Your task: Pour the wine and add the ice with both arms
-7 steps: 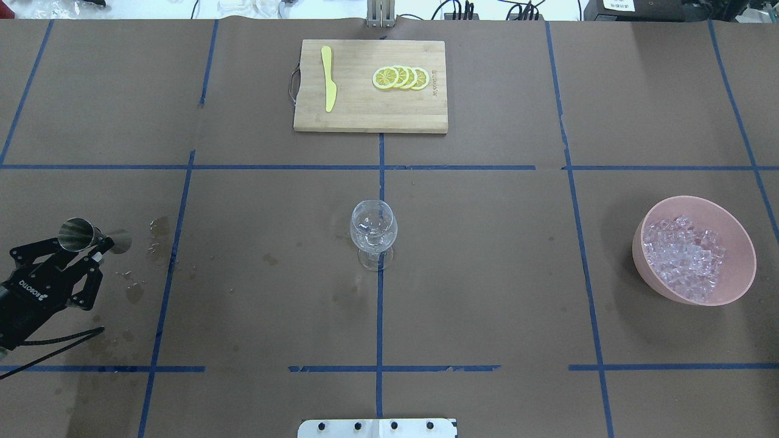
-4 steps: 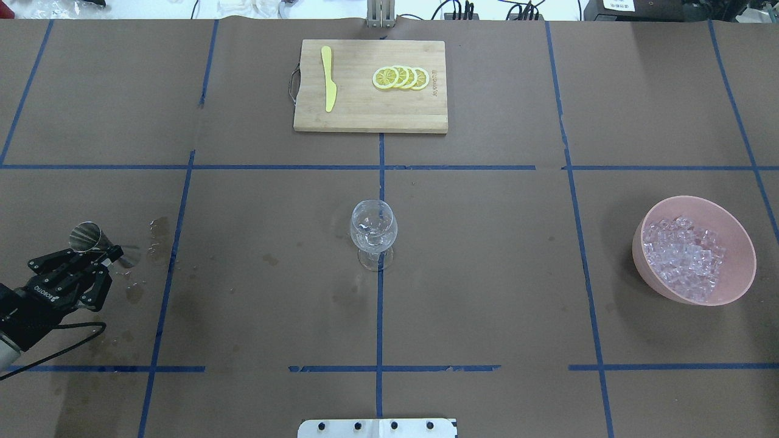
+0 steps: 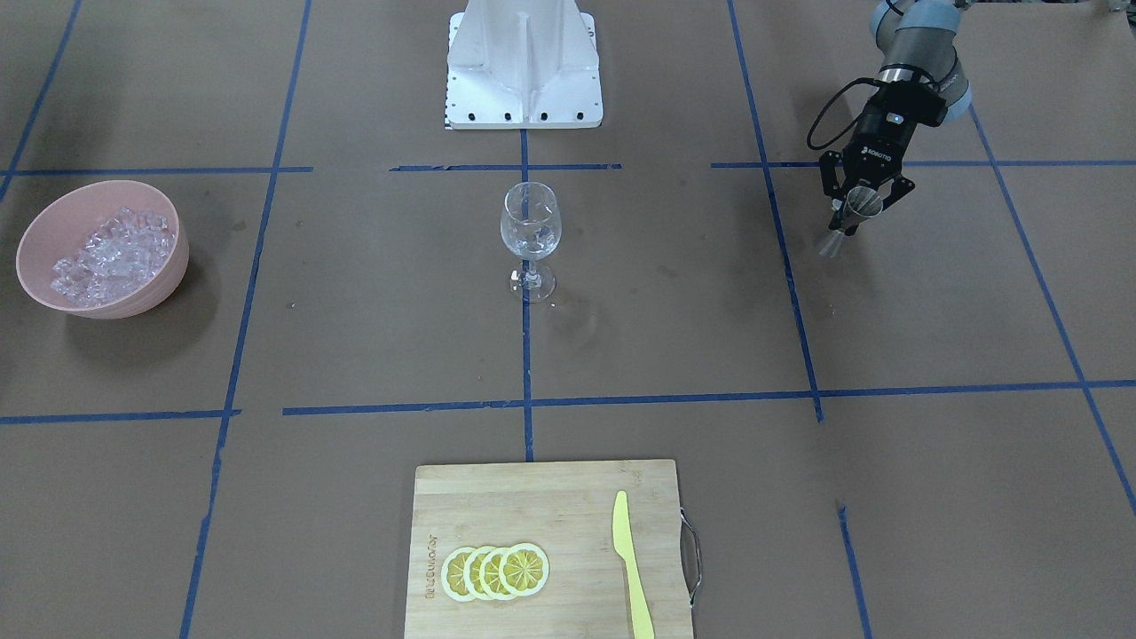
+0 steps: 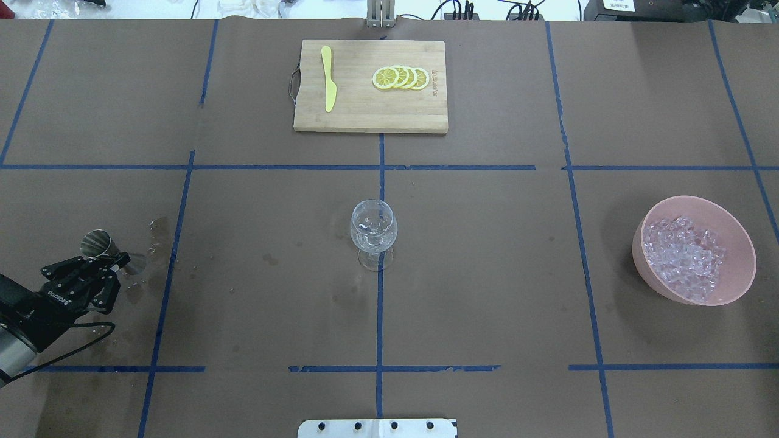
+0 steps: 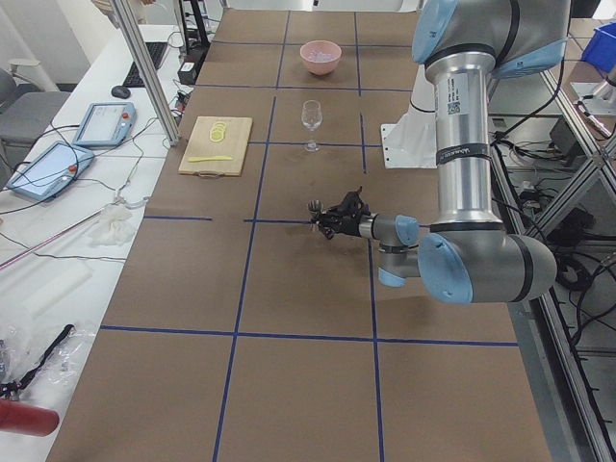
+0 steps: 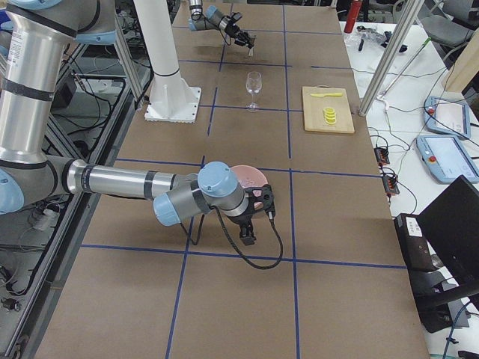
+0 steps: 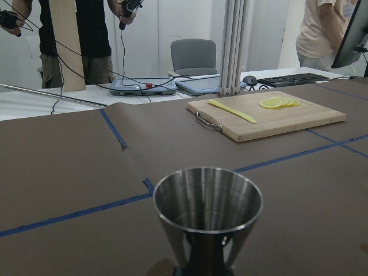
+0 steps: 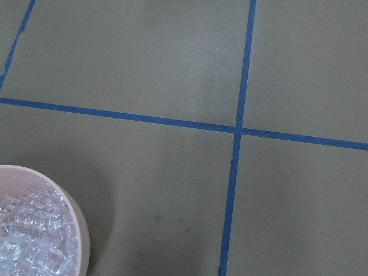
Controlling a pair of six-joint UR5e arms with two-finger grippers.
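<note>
Pouring seems done: the black left gripper [image 4: 118,266], lower left overhead, clamps an empty-looking steel jigger [image 4: 96,242]; clear ice cubes [image 4: 684,255] sit in the pink bowl [image 4: 645,267] at right, none in the central clear stemmed glass [image 4: 373,231]; the right gripper [image 6: 264,200] is fully open

Clear ice cubes [image 4: 684,261] lie heaped in the pink bowl [image 4: 739,240] at the right of the desk [image 4: 487,292]; the left gripper [image 4: 117,260], at the left edge, has its jaws clamped on a steel jigger [image 4: 97,242].

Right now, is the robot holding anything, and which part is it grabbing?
The left gripper holds the steel measuring cup by its narrow waist, between the two cones. The right gripper, beside the pink bowl, holds nothing.
</note>
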